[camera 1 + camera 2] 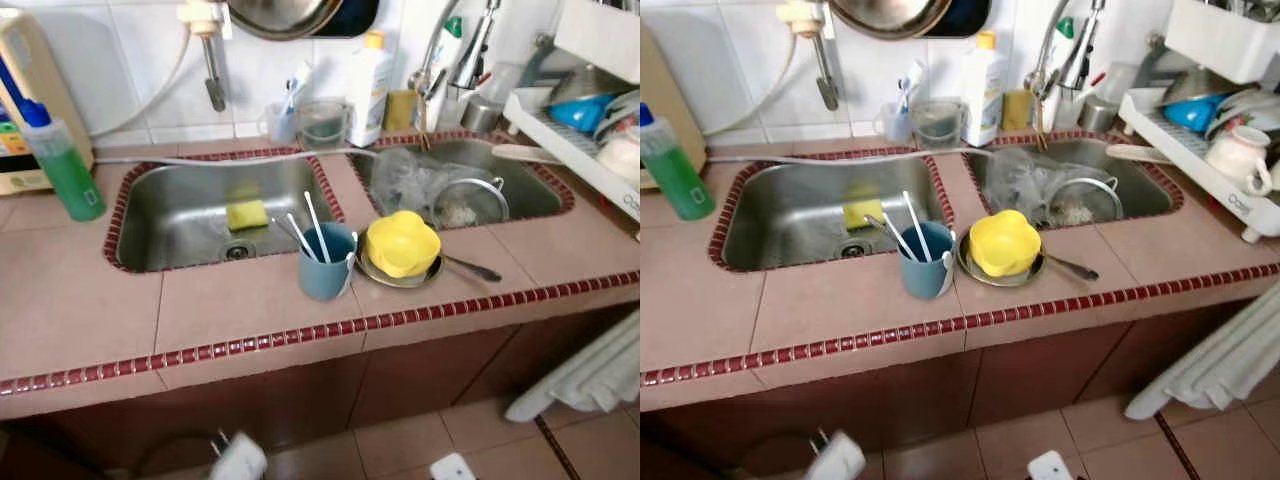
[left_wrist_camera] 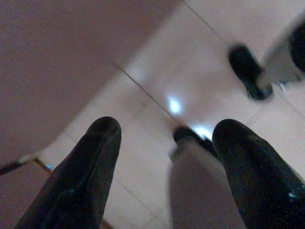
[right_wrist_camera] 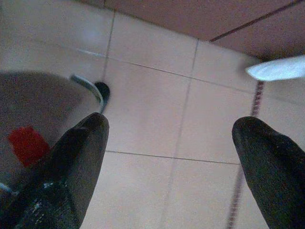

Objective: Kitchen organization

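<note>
Both arms hang low over floor tiles: left gripper [image 2: 167,143] spread, right gripper [image 3: 169,157] spread, empty. Blue cup [image 1: 326,262] with upright utensils sits on counter [image 1: 230,300] at 12 o'clock; yellow bowl [image 1: 401,243] just right. Neither arm clearly nearer.

A pink-tiled worktop [image 1: 840,300] with a dark red edge strip was seen, set with two steel sinks. A yellow sponge [image 1: 862,213] lay in the left sink [image 1: 790,215]. Between the sinks, a blue cup [image 1: 925,272] holding utensils stood just beside a yellow bowl [image 1: 1005,242] upright on a metal plate [image 1: 985,273]. A green bottle [image 1: 673,170] stood at the far left, a dish rack [image 1: 1200,140] at the right.
</note>
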You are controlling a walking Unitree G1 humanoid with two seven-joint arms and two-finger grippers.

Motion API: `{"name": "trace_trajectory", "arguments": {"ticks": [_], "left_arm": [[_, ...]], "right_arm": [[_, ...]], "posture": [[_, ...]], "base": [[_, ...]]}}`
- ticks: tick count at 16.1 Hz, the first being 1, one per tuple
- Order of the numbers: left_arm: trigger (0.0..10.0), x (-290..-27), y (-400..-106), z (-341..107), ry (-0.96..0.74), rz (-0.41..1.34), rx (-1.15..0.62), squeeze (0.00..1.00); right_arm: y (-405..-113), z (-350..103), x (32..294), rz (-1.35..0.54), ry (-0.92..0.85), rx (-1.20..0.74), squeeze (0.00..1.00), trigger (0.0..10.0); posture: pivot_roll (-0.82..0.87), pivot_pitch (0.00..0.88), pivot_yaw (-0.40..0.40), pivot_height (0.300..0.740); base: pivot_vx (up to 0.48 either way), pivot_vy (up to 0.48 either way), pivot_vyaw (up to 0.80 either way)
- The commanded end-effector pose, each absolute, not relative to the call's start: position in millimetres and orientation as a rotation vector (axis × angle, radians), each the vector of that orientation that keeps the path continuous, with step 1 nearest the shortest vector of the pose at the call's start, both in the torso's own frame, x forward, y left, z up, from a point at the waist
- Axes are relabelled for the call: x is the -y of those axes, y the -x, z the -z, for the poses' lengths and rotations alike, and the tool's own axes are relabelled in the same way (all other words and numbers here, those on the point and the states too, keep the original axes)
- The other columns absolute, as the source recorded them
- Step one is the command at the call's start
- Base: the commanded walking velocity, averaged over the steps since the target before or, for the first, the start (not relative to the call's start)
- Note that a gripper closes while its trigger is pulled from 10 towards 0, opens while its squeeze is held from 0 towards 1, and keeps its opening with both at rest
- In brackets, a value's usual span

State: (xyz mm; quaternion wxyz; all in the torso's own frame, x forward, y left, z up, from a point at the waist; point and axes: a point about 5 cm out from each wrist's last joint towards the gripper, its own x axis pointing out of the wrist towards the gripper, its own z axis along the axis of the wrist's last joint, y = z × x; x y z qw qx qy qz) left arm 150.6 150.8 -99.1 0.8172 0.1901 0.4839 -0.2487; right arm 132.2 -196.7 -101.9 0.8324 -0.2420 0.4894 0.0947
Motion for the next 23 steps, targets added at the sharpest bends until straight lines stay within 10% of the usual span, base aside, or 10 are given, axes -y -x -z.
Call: {"name": "trace_trajectory", "arguments": {"ticks": [1,11,23], "left_arm": [[10.0,-154,-155,97,-0.446,0.532,-1.018,0.00],[10.0,-160,-170,90,-0.474,0.539,-0.947,0.00],[10.0,-157,-214,51,-0.360,0.842,-0.669,0.00]], "right_arm": [[-110,110,193,-0.256,0.540,-1.127,0.00,10.0],[-113,107,203,-0.243,0.507,-1.102,0.00,10.0],[-171,74,191,-0.484,-0.027,-0.825,0.00,10.0]], "posture": [[-0.07,0.000,0.032,0.740],[-0.08,0.000,0.032,0.740],[-0.07,0.025,0.023,0.740]], "base": [[0.000,0.000,0.00],[0.000,0.000,0.00],[0.000,0.000,0.00]]}}
